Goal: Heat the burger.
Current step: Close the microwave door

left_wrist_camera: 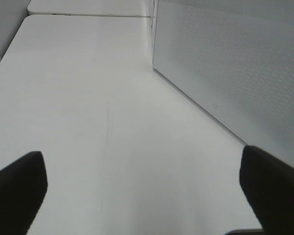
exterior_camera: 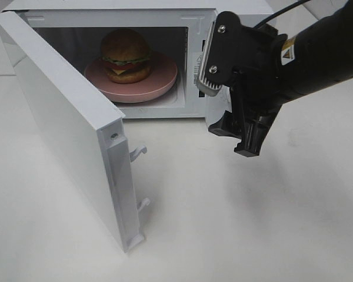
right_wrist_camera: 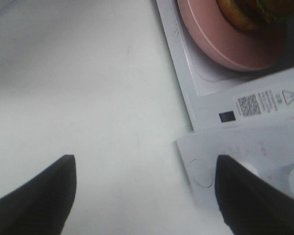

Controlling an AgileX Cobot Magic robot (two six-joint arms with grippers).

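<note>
burger (exterior_camera: 126,54): already inside the microwave (exterior_camera: 135,17), sitting upright on the pink plate (exterior_camera: 159,82), a bit toward the back left of it

plate: lying flat on the microwave floor, its front edge close to the opening

door (exterior_camera: 59,123): swung wide open to the left, with two white latch hooks (exterior_camera: 138,151) poking out of its free edge

right gripper (exterior_camera: 235,136): hanging just in front of the microwave's right front corner, above the surface (exterior_camera: 253,223). The jaws are spread apart with nothing between them and it's not touching the burger or plate

right wrist view: the gripper (right_wrist_camera: 144,166) looks down at the bare surface, with the plate's edge and a QR-code sticker (right_wrist_camera: 264,103) on the microwave frame just beyond

left gripper (left_wrist_camera: 142,154): only visible from its own camera. The jaws are spread really wide, empty, low over the surface

next to the left gripper: a white panel with a fine dot pattern (left_wrist_camera: 225,63). Can't tell if that's the door or a side wall
</note>
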